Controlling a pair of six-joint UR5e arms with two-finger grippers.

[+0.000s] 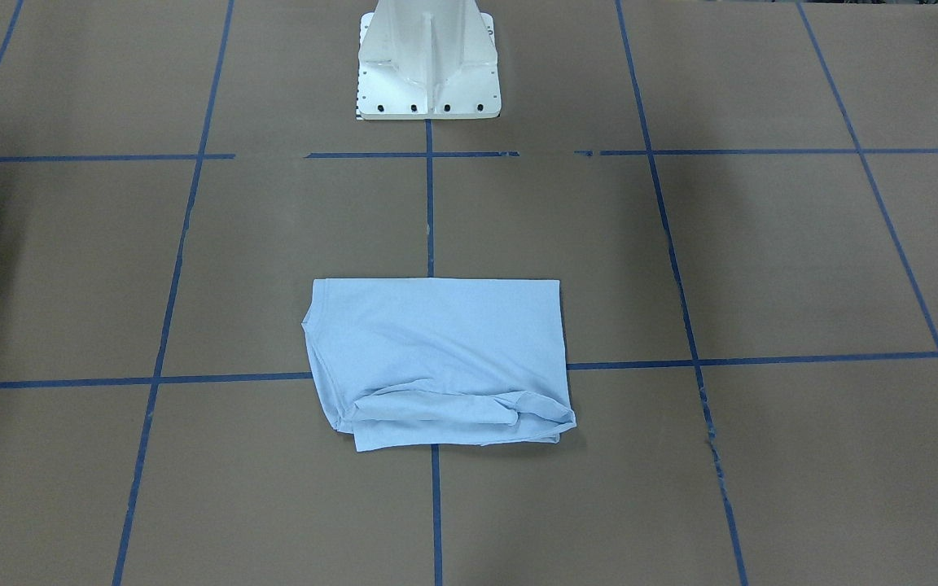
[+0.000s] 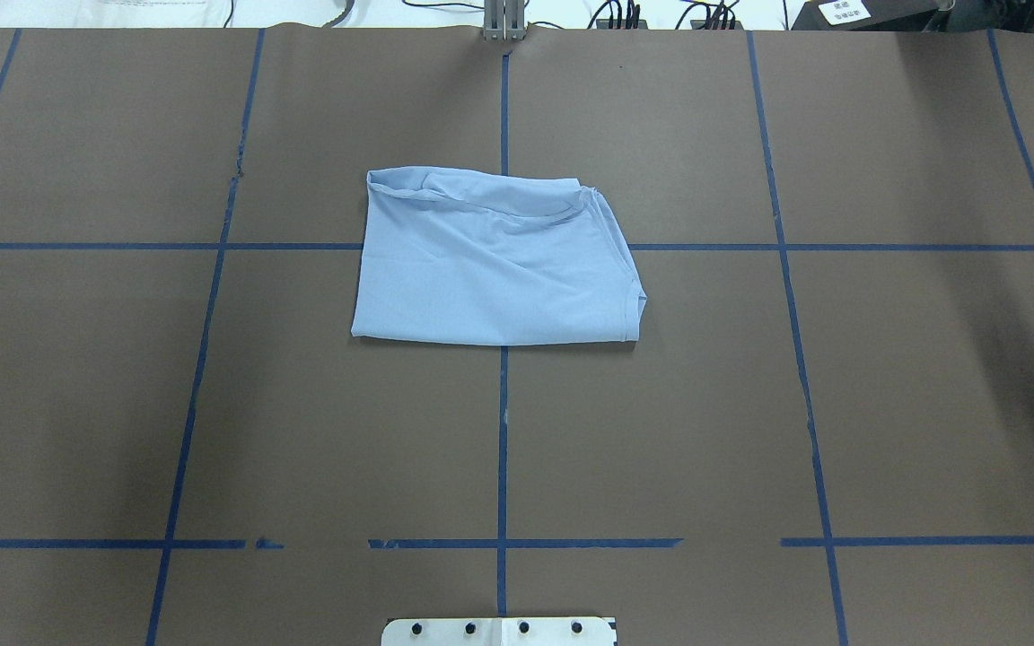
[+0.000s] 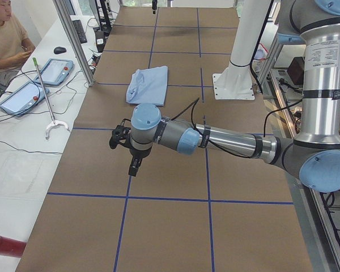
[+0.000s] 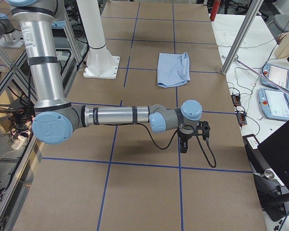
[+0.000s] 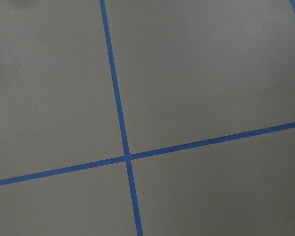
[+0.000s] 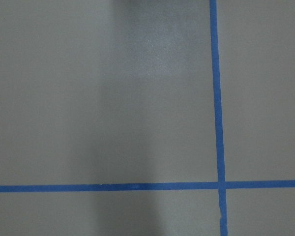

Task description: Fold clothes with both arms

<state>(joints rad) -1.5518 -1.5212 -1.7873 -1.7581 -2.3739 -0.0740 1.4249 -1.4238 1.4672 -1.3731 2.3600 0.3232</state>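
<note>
T-shirt [image 2: 495, 265], light blue, lies folded into a rough rectangle mid-table [image 2: 212, 404] over a crossing of blue tape lines [image 2: 502, 449]. Its long axis runs across the table. The edge toward the robot is straight and the far edge is rumpled in layers. The left gripper [image 3: 134, 169] and right gripper [image 4: 184, 144] hover well apart from it; their fingers are apart.

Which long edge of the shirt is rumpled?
The edge of the shirt farthest from the base: its layers bunch and overlap there. The edge nearest the base lies straight and flat.
</note>
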